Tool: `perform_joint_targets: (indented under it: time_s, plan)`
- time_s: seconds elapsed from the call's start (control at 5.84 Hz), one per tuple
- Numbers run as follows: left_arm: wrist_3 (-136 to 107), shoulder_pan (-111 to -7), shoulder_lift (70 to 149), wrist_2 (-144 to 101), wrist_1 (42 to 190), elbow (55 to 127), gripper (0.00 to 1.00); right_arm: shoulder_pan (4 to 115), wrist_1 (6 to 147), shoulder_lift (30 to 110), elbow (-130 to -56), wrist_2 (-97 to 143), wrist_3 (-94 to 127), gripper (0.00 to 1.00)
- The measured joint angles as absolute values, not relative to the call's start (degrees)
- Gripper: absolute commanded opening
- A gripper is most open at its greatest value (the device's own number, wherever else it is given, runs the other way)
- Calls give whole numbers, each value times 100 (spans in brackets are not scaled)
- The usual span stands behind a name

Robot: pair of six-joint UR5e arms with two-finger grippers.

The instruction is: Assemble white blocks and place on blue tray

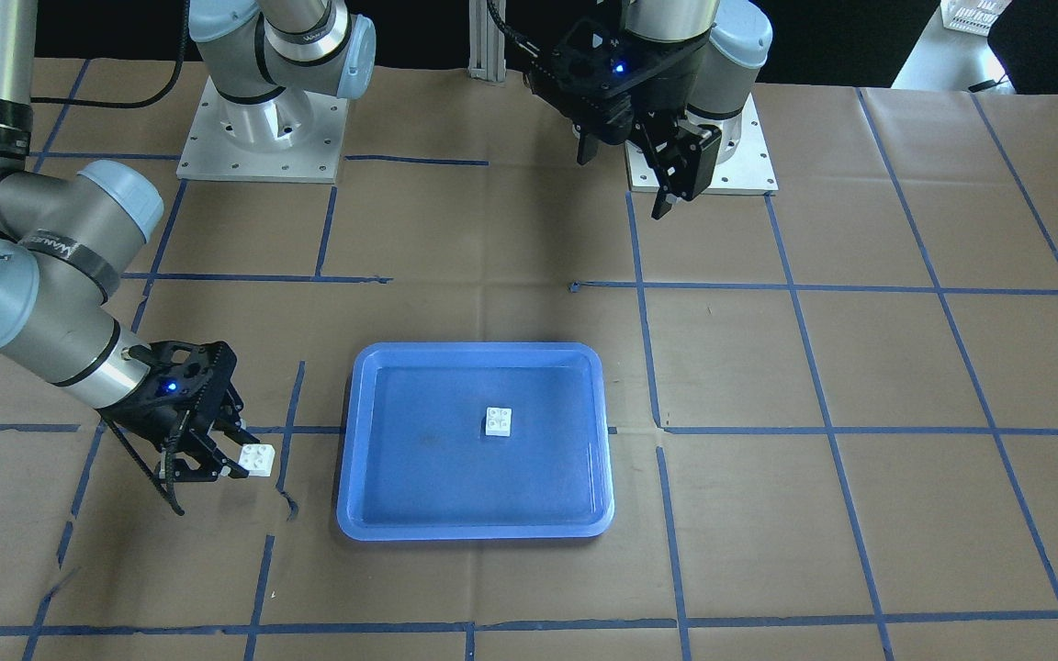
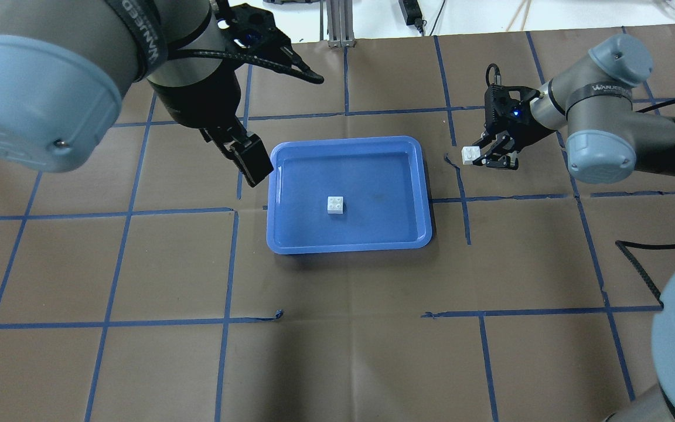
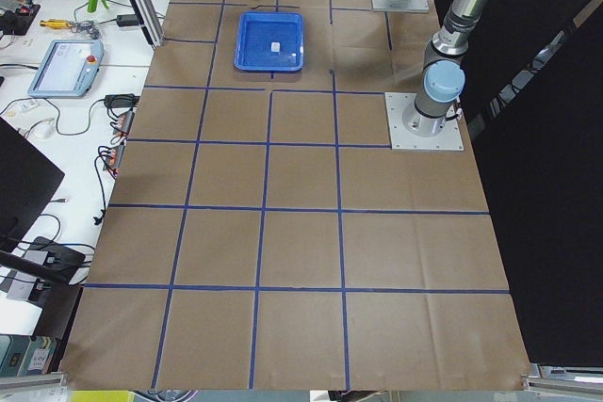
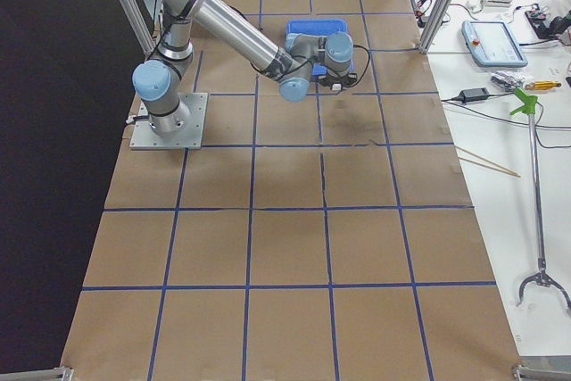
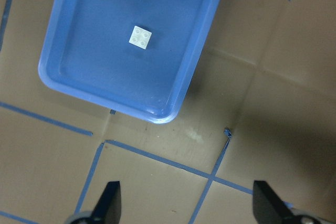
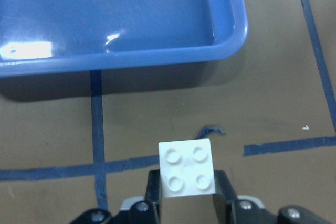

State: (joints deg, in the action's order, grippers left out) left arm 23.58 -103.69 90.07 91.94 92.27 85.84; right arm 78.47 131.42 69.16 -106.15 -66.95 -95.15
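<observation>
The right tool [image 1: 237, 462] is clamped on a white block [image 1: 259, 459], its two fingers pressed to opposite sides of the brick and the four studs facing the wrist camera; the brick sits at the very tips of the fingers, outside the blue tray [image 1: 474, 533], just beside the tray's short edge on the robot's right, over a crossing of blue tape lines [image 1: 795, 290] on the brown-papered table [image 1: 906, 386]; it is held clear of the paper. The second white block [image 1: 498, 421] lies alone on the tray's floor, studs up, near the middle and apart from every wall; the two bricks are well apart and not joined. The left tool [image 5: 187, 204] hangs above the table on the tray's other side, near a far corner, its jaws spread wide with nothing between them; its wrist camera looks down past both fingertips at the tray and the loose brick inside. The tray rests flat on the table, between the two arms.
</observation>
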Motion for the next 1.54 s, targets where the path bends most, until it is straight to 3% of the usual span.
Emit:
perform_joint_targets:
  time_s: [0.51, 1.54]
  plan:
    - [-1464, -10337, 8763, 9305, 8700, 8631, 99, 8810, 13471, 7049, -10628, -6697, -8501, 25]
    - [-439, -9152, 8615, 9255, 8712, 8631, 99, 9880, 14517, 6506, -10810, -6724, -7514, 25]
